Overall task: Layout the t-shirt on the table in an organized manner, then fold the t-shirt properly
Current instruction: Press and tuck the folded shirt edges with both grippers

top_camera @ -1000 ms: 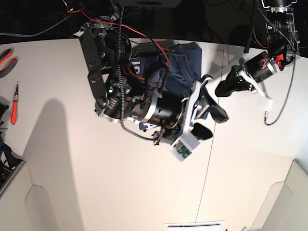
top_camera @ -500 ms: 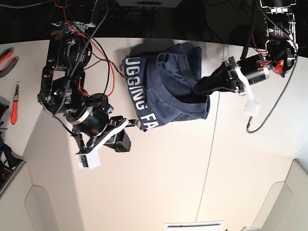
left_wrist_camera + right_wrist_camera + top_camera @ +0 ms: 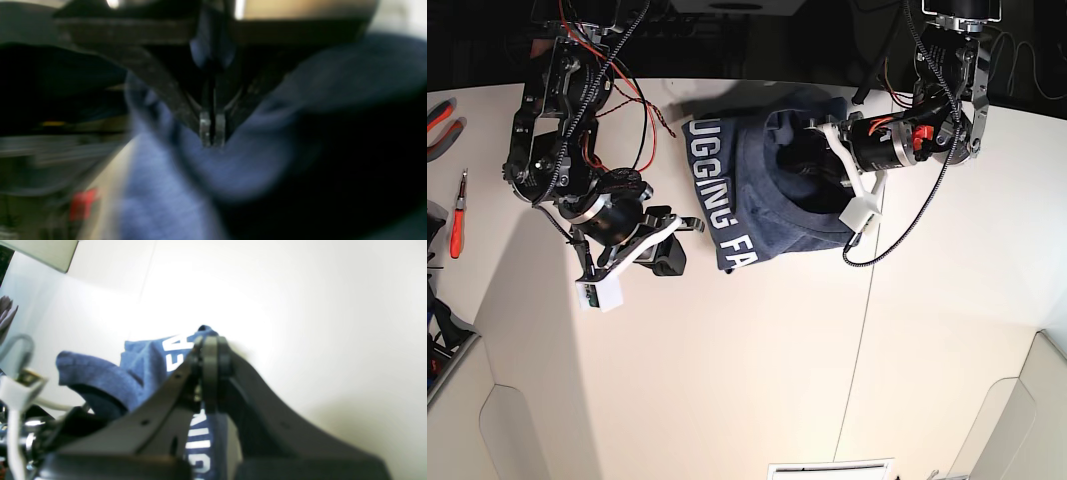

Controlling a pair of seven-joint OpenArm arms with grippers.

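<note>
In the left wrist view, the left claw [image 3: 212, 131] was clenched, fingertips pressed into blurred t-shirt [image 3: 173, 196] fabric.

In the right wrist view, the right claw [image 3: 210, 350] was clenched on nothing, beside the lettering.

In the base view, the shirt lay bunched on the tabletop [image 3: 757, 380].

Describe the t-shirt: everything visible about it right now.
The t-shirt is heathered navy-blue knit with large white block letters along its left edge in the base view. It lies bunched and partly folded over itself near the far edge of the table, not spread flat. The left claw is shut, with blue fabric bunched around its tips. The right claw looks closed beside the lettered edge; it pinches no cloth.
</note>
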